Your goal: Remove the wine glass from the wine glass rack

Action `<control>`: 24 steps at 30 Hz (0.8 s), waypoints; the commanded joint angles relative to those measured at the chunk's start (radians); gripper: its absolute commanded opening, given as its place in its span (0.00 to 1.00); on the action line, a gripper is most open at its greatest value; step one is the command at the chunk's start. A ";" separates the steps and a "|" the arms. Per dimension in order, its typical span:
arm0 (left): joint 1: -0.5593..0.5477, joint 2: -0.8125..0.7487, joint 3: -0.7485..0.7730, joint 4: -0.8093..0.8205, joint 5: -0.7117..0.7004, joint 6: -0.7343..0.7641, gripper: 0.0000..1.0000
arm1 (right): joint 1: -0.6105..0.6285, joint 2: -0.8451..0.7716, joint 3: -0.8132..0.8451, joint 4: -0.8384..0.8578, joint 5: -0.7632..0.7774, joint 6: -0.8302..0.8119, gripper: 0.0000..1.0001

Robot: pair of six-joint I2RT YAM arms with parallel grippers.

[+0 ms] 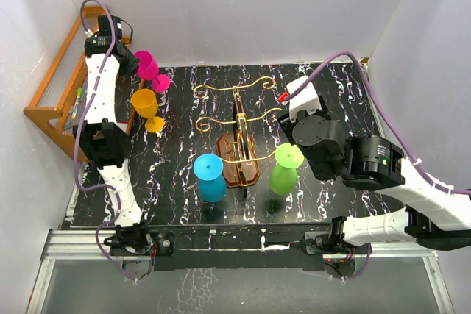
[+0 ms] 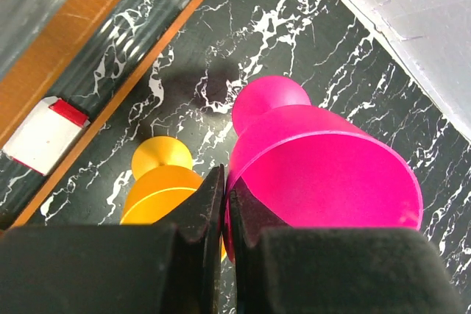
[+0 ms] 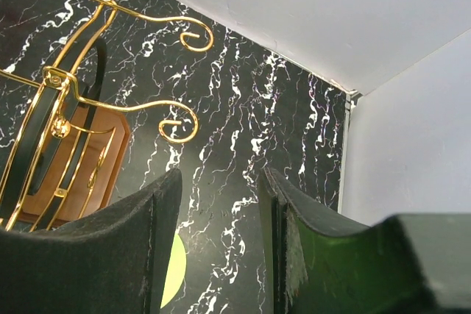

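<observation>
The wine glass rack (image 1: 239, 154) stands mid-table on a brown oval base, with gold wire arms (image 3: 118, 104). A blue glass (image 1: 211, 178) hangs upside down on its front left arm. A green glass (image 1: 284, 170) hangs on its front right arm, and a sliver of it shows in the right wrist view (image 3: 174, 271). My left gripper (image 1: 135, 62) (image 2: 224, 182) is shut on the rim of a pink glass (image 1: 149, 68) (image 2: 324, 167) at the far left. I cannot tell if its foot touches the table. My right gripper (image 1: 285, 124) (image 3: 219, 178) is open and empty just behind the green glass.
An orange glass (image 1: 147, 106) (image 2: 158, 182) stands upright next to the pink one. A stepped orange-brown wooden shelf (image 1: 53, 90) stands along the left wall, with a white and red tag (image 2: 45, 134) by it. White walls close the back and sides.
</observation>
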 commanded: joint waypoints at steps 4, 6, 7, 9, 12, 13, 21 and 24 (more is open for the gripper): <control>0.022 0.013 0.056 -0.022 -0.017 0.019 0.00 | 0.006 -0.014 -0.024 0.056 0.022 -0.001 0.48; 0.022 0.028 0.051 -0.025 -0.022 0.025 0.00 | 0.006 -0.012 -0.028 0.068 0.016 0.001 0.48; 0.022 0.034 0.050 -0.028 -0.028 0.027 0.00 | 0.005 -0.011 -0.026 0.069 0.013 0.005 0.48; 0.021 0.049 0.049 -0.035 -0.040 0.032 0.00 | 0.006 -0.006 -0.021 0.067 0.006 0.016 0.48; 0.022 0.065 0.046 -0.040 -0.056 0.036 0.00 | 0.006 -0.002 -0.016 0.055 0.000 0.035 0.47; 0.022 0.070 0.045 -0.041 -0.063 0.038 0.00 | 0.006 -0.003 -0.017 0.054 0.000 0.038 0.47; 0.021 0.102 0.043 -0.040 -0.062 0.042 0.06 | 0.005 -0.006 -0.021 0.057 0.006 0.038 0.47; 0.021 0.107 0.041 -0.036 -0.059 0.042 0.09 | 0.006 -0.013 -0.027 0.064 0.008 0.035 0.47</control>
